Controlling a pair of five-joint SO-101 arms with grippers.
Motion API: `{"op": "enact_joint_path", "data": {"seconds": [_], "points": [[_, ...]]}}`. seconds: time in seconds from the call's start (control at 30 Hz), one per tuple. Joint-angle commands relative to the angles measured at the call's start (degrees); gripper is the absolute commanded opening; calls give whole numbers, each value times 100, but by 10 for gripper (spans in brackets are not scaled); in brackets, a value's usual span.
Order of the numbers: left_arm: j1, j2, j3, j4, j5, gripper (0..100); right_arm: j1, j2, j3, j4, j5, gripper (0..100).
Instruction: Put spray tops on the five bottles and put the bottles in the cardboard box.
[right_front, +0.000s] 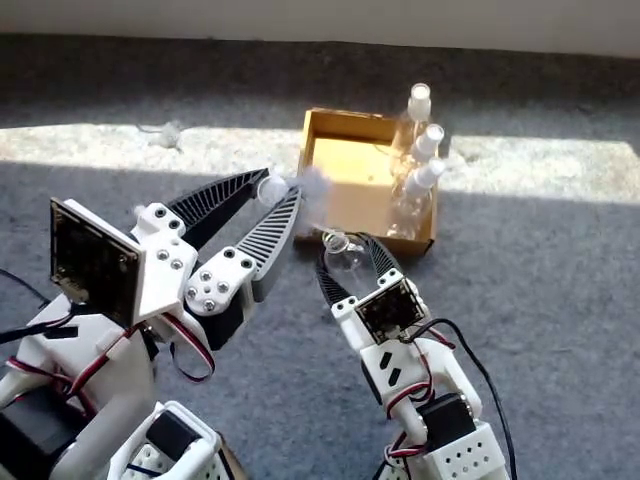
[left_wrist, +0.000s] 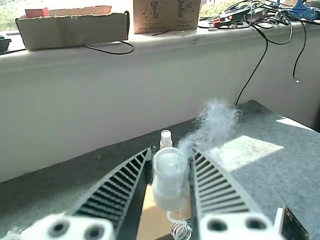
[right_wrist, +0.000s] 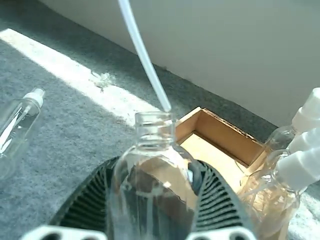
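Observation:
My left gripper is shut on a white spray top, held above the near left corner of the cardboard box. Its thin tube hangs down, with the tip at the open mouth of a clear bottle. My right gripper is shut on that bottle, holding it upright just in front of the box. Three bottles with spray tops stand along the box's right side.
Another capped clear bottle lies on the grey carpet beside the arms. A tuft of grey fluff clings to my left finger. A small whitish clump lies on the sunlit strip far left. A pale wall runs behind the box.

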Motion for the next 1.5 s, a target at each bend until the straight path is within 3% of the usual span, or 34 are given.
{"op": "enact_joint_path", "data": {"seconds": [0.0,0.3,0.57,0.97,1.47], "points": [[-400,75,-154,-18,-123,84,-40,22,673,22,-62,5],[-488,75,277,-44,-123,84,-40,22,673,22,-62,5],[110,75,453,-220,-141,84,-40,22,673,22,-62,5],[-479,75,435,-501,-167,84,-57,22,673,180,-62,5],[-31,75,479,-598,-378,84,-66,22,673,180,-44,5]]}}
